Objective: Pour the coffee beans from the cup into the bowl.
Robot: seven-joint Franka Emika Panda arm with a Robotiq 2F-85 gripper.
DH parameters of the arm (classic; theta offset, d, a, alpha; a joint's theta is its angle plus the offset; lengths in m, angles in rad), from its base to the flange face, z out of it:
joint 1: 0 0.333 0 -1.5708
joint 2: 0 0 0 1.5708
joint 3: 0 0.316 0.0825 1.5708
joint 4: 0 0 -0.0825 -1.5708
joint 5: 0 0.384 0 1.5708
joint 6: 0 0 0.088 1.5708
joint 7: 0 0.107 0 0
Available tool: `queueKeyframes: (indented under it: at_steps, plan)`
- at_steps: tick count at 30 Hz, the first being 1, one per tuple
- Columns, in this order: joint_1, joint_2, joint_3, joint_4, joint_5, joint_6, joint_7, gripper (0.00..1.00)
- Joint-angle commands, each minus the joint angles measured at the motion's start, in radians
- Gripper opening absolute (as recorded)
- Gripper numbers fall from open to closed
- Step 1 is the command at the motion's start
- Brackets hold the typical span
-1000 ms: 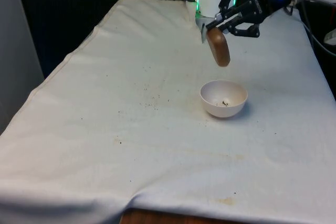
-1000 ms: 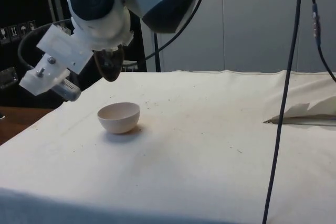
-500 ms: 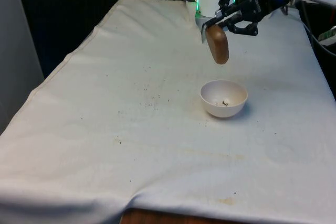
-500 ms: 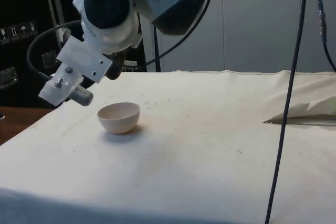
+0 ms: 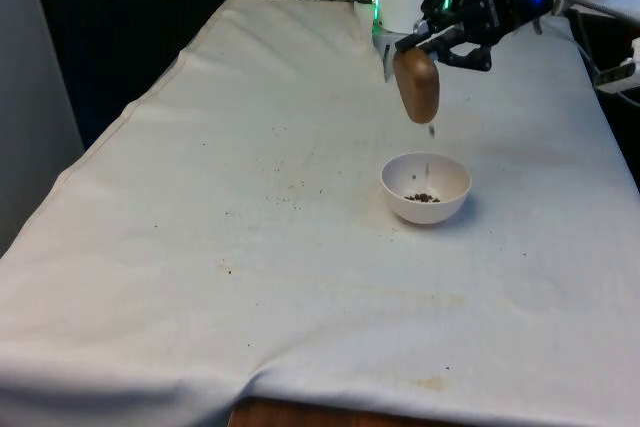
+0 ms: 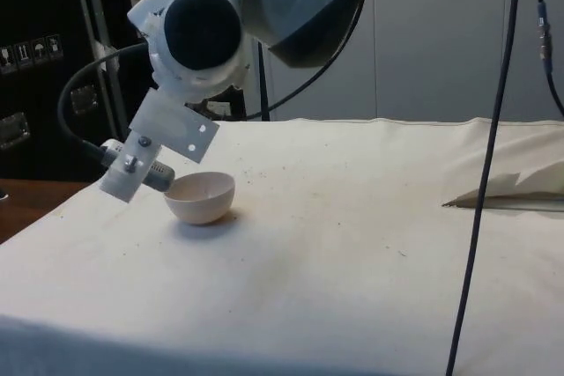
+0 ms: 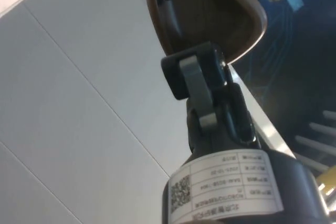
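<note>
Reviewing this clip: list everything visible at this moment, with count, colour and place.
cup: one, brown, held tipped mouth-down in the air above the bowl
bowl: one, white, on the cloth toward the front view's right
coffee beans: a small dark heap inside the bowl, a few falling from the cup
loose specks: several, dark, scattered on the cloth at the front view's left of the bowl
cloth: one, white, stained, covering the table
gripper: one, black, clamped on the cup
</note>
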Motion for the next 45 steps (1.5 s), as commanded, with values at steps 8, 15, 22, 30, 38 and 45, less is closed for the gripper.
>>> queueKeyframes:
  at_steps: [8, 15, 22, 30, 38, 45]
  plan:
    - [0.003, -0.002, 0.012, -0.03, -0.055, -0.026, 0.001, 0.0]
    - [0.003, 0.01, 0.017, -0.038, -0.102, -0.048, -0.004, 0.0]
    - [0.003, 0.024, 0.024, -0.045, -0.147, -0.078, -0.008, 0.0]
    - [0.002, 0.024, 0.036, -0.065, -0.19, -0.116, -0.013, 0.0]
    - [0.002, 0.025, 0.048, -0.084, -0.228, -0.161, -0.015, 0.0]
    - [0.004, 0.035, 0.056, -0.09, -0.262, -0.2, -0.016, 0.0]
